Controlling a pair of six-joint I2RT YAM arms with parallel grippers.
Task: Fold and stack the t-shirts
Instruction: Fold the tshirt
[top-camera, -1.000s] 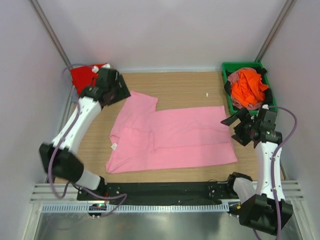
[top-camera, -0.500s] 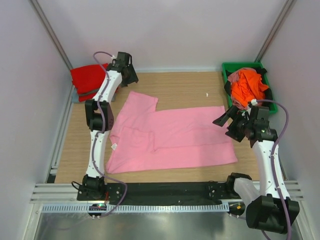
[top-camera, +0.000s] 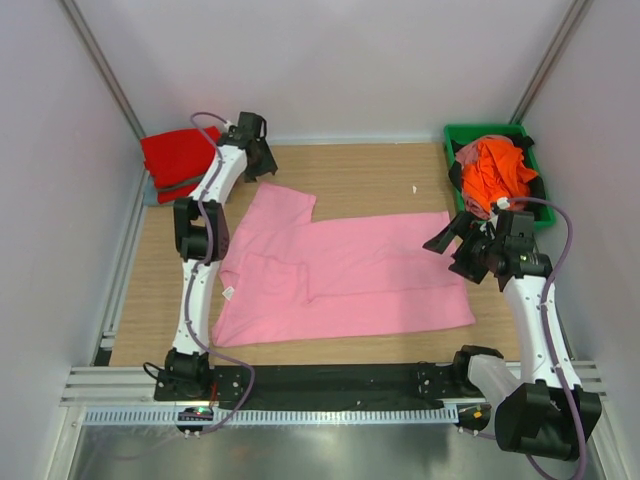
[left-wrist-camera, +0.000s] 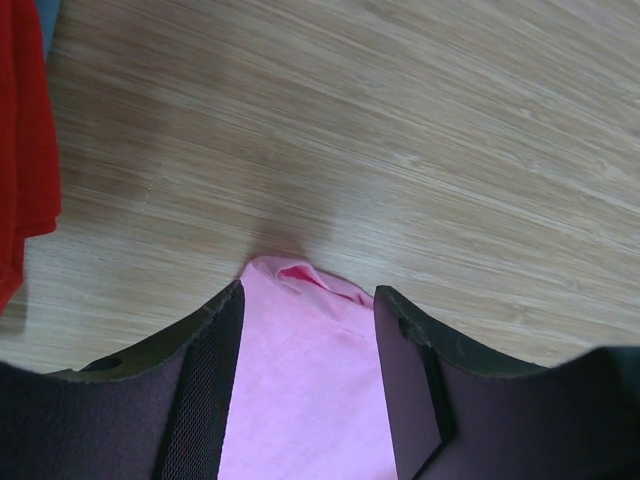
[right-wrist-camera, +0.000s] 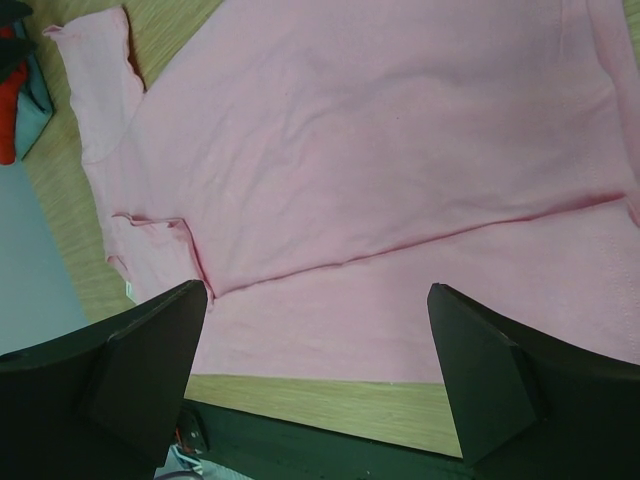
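The pink t-shirt was laid flat on the table, folding judged barely begun; the left gripper was closing over its far sleeve, and the right gripper was held open and empty, a sleeve pinch needed next

The wooden surface fills the middle of the frame. A pink shirt lies spread flat across its centre. At its upper left edge a red shirt sits on a grey-blue one. A green bin stands at the upper right corner.
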